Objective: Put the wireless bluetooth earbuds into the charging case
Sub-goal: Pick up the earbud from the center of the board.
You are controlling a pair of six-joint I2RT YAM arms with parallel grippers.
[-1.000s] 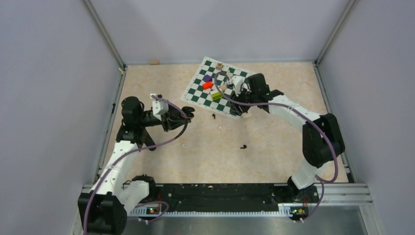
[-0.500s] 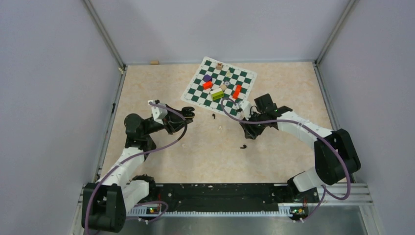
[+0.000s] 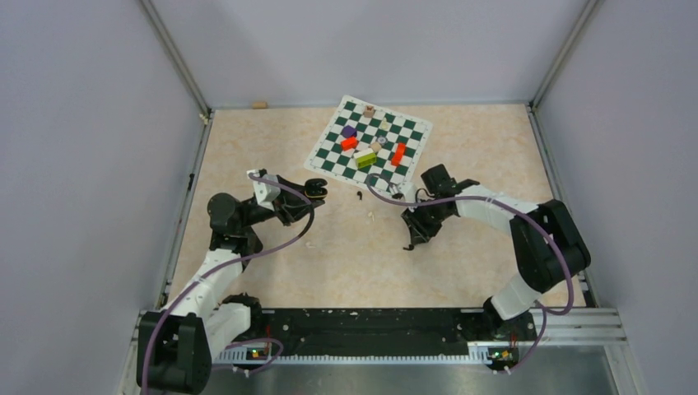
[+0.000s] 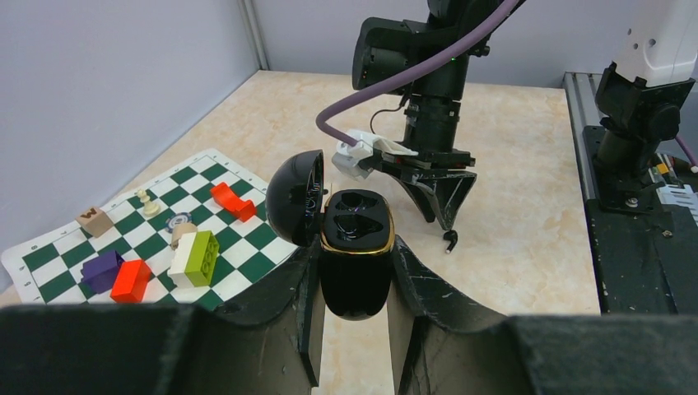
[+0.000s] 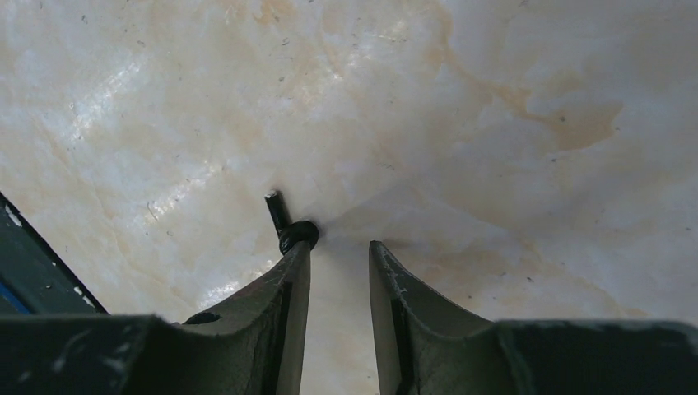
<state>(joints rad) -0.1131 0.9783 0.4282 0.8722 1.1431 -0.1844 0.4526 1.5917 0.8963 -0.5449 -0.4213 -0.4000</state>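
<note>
L gripper (image 4: 354, 245) clamps open case (image 4: 355, 284); R gripper (image 5: 337, 248) slightly apart beside earbud (image 5: 291, 230).

The charging case (image 4: 354, 247) sits between my left jaws over the left of the tabletop (image 3: 329, 263), its lid (image 4: 295, 197) swung open to one side. The chessboard (image 3: 331, 156) lies far and centre, carrying toy blocks (image 4: 195, 257). One earbud (image 3: 359, 195) lies just before its near edge; the other earbud (image 5: 290, 226) lies farther right, at one tip of my right jaws.

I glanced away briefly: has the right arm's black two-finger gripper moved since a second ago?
Yes: the right gripper left the green-and-white chessboard mat, moving down the overhead view to a tiny black earbud.
</note>
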